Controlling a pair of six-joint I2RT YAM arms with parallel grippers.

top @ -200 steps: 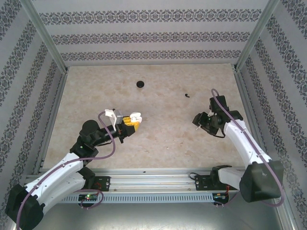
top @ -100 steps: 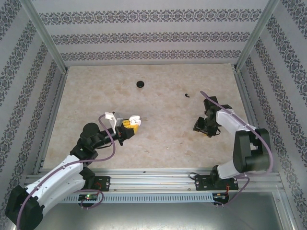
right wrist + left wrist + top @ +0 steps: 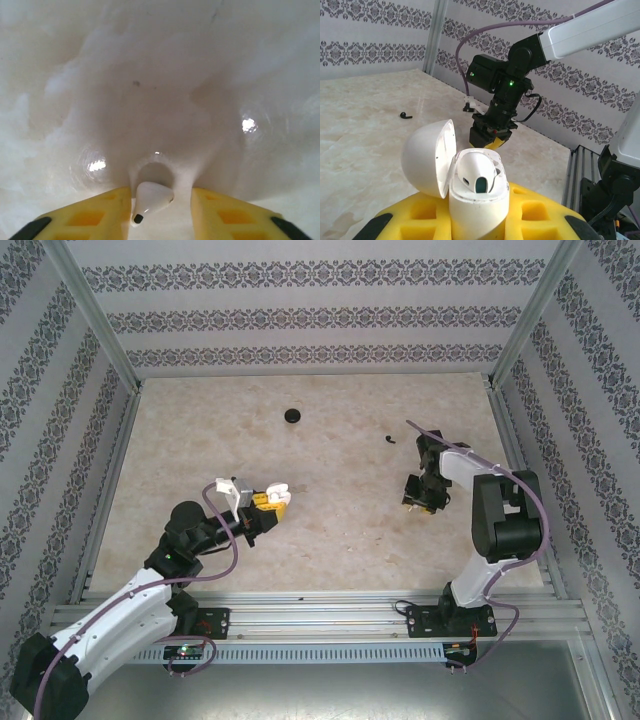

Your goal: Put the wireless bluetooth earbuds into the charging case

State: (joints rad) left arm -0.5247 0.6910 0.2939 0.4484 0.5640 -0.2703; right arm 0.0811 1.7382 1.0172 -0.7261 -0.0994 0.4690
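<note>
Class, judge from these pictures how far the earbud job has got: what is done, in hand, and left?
Done: the left tool holds the charging case with its lid open. In hand: the right tool straddles a white earbud on the table, jaws not closed on it. Left: lifting and seating it; a black earbud lies loose farther back.
</note>
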